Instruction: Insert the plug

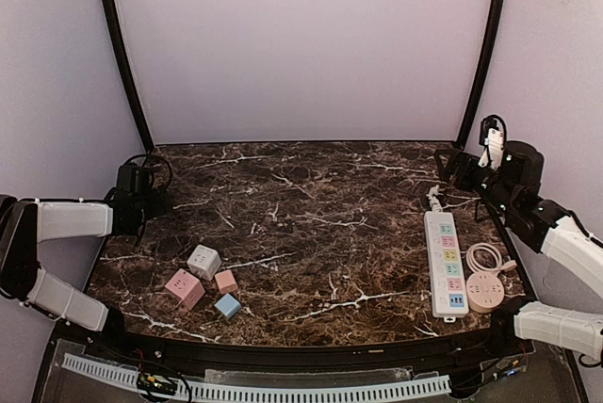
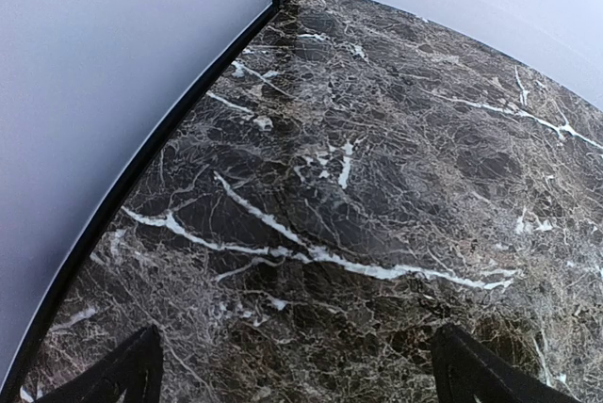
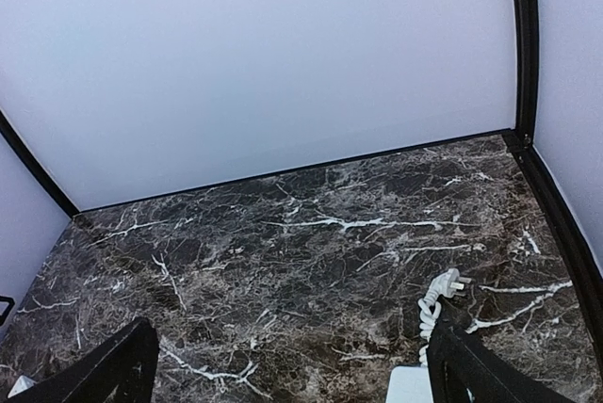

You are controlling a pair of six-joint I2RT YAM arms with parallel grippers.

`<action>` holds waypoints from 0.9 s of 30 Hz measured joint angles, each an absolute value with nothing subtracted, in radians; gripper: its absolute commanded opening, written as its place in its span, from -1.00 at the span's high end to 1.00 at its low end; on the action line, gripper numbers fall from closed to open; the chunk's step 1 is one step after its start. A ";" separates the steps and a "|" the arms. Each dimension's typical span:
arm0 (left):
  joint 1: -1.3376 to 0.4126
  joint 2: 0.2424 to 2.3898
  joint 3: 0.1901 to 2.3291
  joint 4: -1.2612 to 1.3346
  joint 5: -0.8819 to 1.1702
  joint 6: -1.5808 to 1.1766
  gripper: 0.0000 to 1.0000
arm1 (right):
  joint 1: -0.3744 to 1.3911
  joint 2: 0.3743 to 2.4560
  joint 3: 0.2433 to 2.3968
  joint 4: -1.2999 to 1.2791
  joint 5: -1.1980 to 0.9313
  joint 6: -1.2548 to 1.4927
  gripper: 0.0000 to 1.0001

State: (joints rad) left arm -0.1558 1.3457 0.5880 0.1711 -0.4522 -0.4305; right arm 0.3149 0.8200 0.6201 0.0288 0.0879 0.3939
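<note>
Marble tabletop (image 1: pixel 311 186) bears coloured cubes (image 1: pixel 186 287), power strip (image 1: pixel 446 264) and plug (image 3: pixel 451 282); left fingers (image 2: pixel 118 375) and right fingers (image 3: pixel 118 365) spread wide, empty.

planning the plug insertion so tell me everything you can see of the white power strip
The power strip is a long white bar, plastic by its look, lying flat on the right side of the marble table, its length running near to far. Its top carries a row of sockets on pastel panels: green, pink, yellow, blue. A bundled white cord with a plug lies at its far end. Nothing is plugged in and nothing grips it. A round pink socket sits beside its near end.
</note>
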 measured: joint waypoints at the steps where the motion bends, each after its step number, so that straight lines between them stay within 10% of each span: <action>1: -0.156 1.346 0.588 0.171 -0.452 -0.430 -0.99 | 0.315 0.828 0.621 0.027 0.094 0.397 -0.97; 27: -0.162 1.375 0.599 0.169 -0.457 -0.430 -0.99 | 0.315 1.441 0.894 -0.426 0.297 0.467 -0.97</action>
State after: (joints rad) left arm -0.1619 1.3746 0.5991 0.1692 -0.4568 -0.4301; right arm 0.3153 1.4410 0.8944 -0.4263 0.2970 0.4675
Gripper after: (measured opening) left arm 0.996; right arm 0.986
